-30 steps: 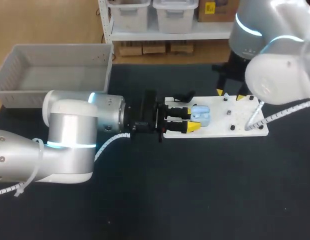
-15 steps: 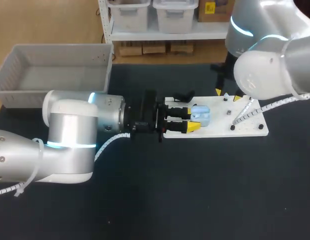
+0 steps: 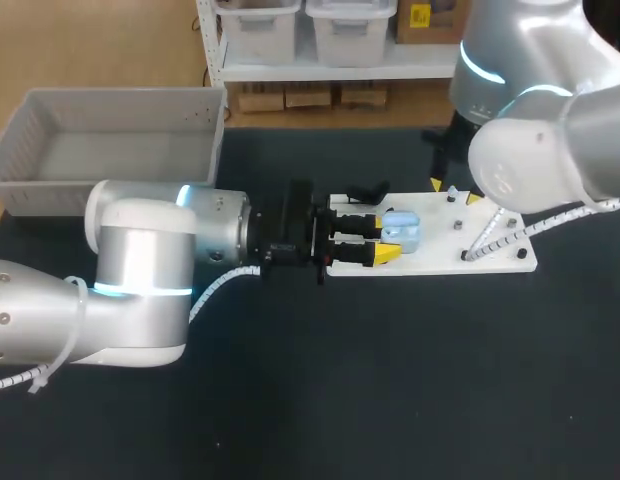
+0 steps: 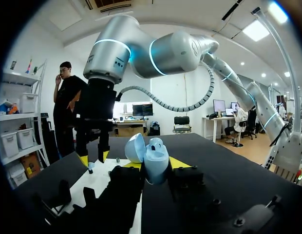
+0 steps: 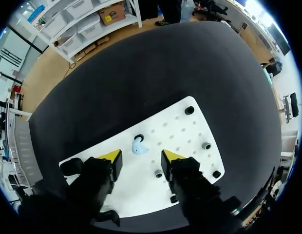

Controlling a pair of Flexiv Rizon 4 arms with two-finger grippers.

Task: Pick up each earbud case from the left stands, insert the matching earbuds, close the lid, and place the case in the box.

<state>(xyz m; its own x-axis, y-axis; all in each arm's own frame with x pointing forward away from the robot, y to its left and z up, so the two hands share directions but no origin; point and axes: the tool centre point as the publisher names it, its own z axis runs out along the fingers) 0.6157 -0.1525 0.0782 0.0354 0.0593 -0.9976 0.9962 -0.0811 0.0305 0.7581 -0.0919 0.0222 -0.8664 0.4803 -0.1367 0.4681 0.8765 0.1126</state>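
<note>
Where the left arm comes in from the left of the head view and lies low across the black surface [image 3: 390, 380], the left gripper [image 3: 382, 241] is clamped on the earbud case [image 3: 402, 230] just right of the frame's middle, one yellow-tipped finger on each side. The case is pale blue, smooth and rounded like an egg. Its lid stands open, hinged back. In the left wrist view the earbud case [image 4: 155, 157] sits upright between the fingers of the left gripper [image 4: 155, 168], with the lid leaning off to one side of the body.

The case is held over the left part of a white board [image 3: 430, 262] that lies flat on the surface, right of centre. The board carries rows of small holes and a few short dark pegs [image 3: 456, 228], and a black stand [image 3: 368, 190] sits at its upper left corner.

The right gripper [image 3: 455, 190] hangs over the board's upper edge, pointing down, its fingers apart with nothing between them. In the right wrist view a small pale blue earbud [image 5: 138, 146] stands in a short dark peg on the board [image 5: 185, 131], just ahead of the right gripper [image 5: 141, 157].

A grey box [image 3: 50, 185] with slotted walls stands at the upper left of the head view, well apart from the board.
</note>
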